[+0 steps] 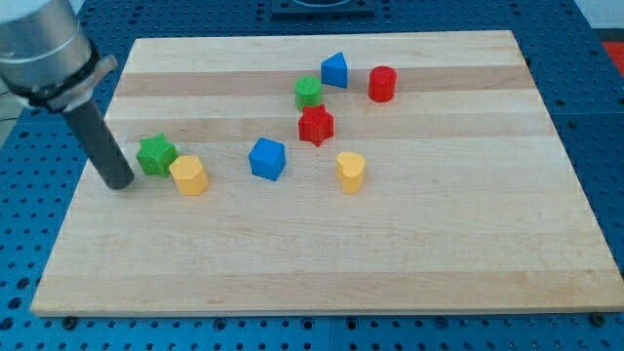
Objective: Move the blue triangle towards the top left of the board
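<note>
While set near the board's (546, 253) left edge, my tip (119, 182), clawless, just left of green star (155, 154), well apart from blue triangle (334, 70).

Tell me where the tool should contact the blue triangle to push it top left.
Contact the blue triangle on its lower-right face, coming from the view's right. The green block touches its lower left, so avoid that side. My tip now sits far left, beside the green star.
</note>
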Controlling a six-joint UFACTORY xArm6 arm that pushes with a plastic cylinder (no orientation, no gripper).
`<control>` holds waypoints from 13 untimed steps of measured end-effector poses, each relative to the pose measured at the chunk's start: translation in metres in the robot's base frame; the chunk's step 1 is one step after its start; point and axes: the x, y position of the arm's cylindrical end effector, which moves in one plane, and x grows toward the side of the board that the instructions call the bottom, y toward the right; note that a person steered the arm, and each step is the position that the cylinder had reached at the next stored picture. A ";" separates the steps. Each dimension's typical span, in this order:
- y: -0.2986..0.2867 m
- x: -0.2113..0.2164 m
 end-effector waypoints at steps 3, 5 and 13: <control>0.046 -0.062; 0.139 -0.094; 0.287 -0.182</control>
